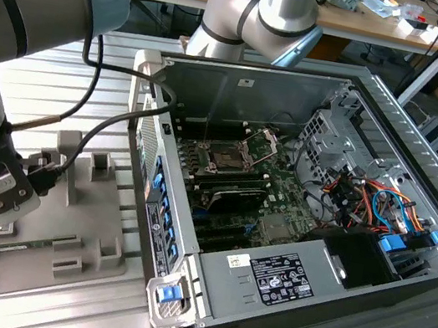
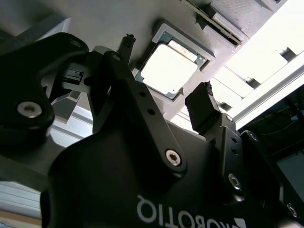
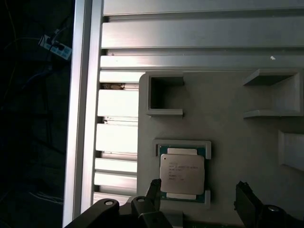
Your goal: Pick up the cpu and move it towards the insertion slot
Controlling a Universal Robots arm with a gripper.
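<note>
Here the cpu sits in a recess of the grey tray, likely squaring it for the released, spread jaws above.

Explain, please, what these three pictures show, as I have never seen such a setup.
The big grey machine is a robot arm with two black jaws at its end. The exterior view is taken by a camera standing off the arm. Both wrist views come from cameras riding near the jaws and looking past them. On the slatted metal table lie a grey tray and an open computer case. The cpu, a small silvery square chip, sits in a recess of the tray. The jaws are open, one on each side of it, holding nothing. The insertion slot is the framed square socket on the board inside the case.
</note>
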